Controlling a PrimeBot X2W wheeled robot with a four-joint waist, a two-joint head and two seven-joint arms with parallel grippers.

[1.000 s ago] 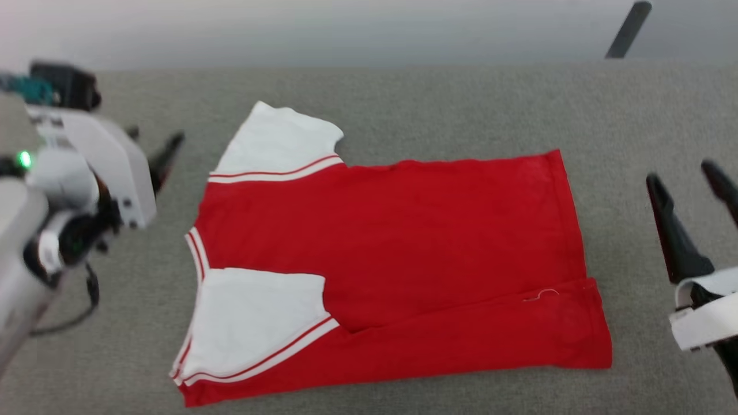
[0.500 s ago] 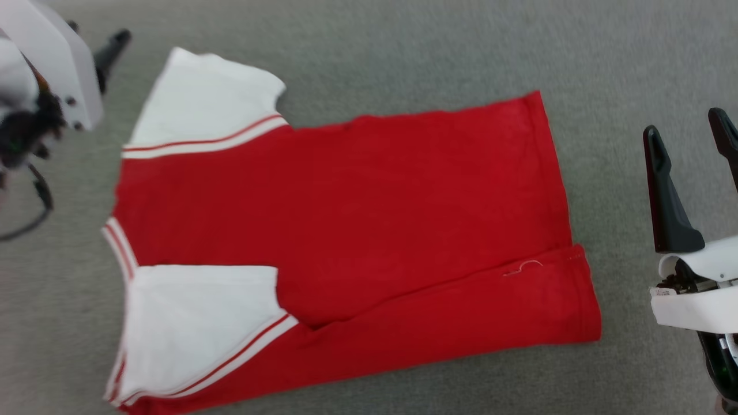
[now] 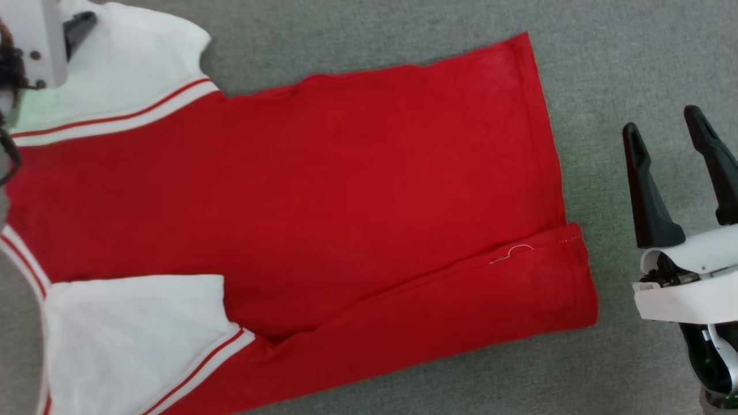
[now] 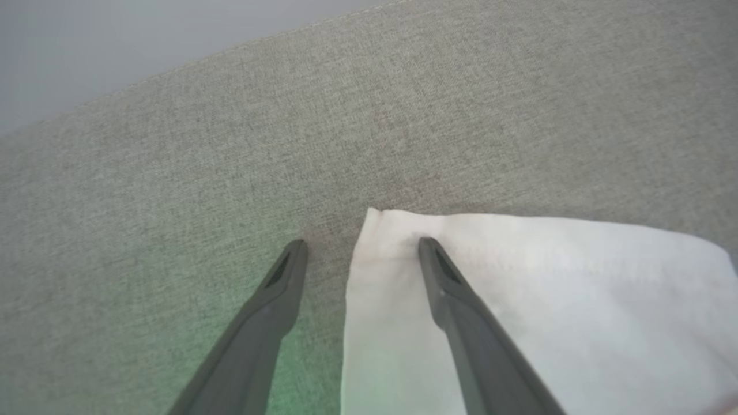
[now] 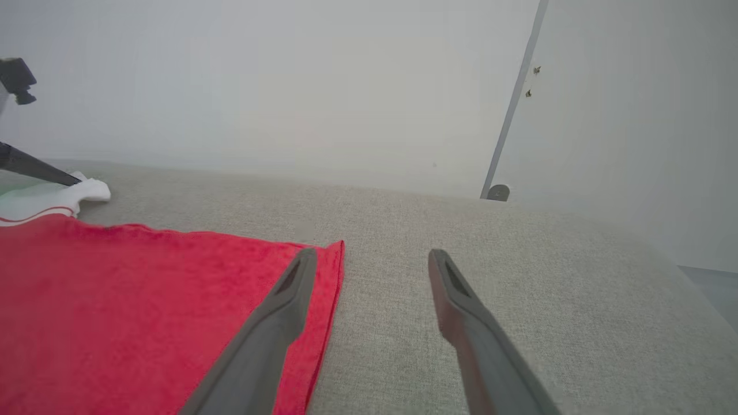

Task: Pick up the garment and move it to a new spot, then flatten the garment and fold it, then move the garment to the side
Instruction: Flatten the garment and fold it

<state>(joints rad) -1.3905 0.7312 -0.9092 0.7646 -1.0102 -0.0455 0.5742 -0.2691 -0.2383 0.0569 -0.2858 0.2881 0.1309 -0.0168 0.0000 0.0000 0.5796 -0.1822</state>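
**As the head bends closer, the left gripper reaches the far sleeve**

Although the whole head view has shifted, that is only the camera dipping. The garment (image 3: 346, 190) lies where it did, spread on the grey surface (image 3: 605, 57), collar toward 9 o'clock and hem toward 3, with its near edge already folded in. What has really moved is the left gripper (image 4: 362, 243). A second ago it stood off at 9 o'clock; now it hangs wide open astride the corner of the far sleeve (image 4: 519, 276) at 11 o'clock. I'd judge the far-side fold comes next. The right gripper (image 3: 663, 121) hovers spread and empty just off the hem at 3 o'clock. Bare surface runs beyond the hem and on past 12 o'clock to the wall.
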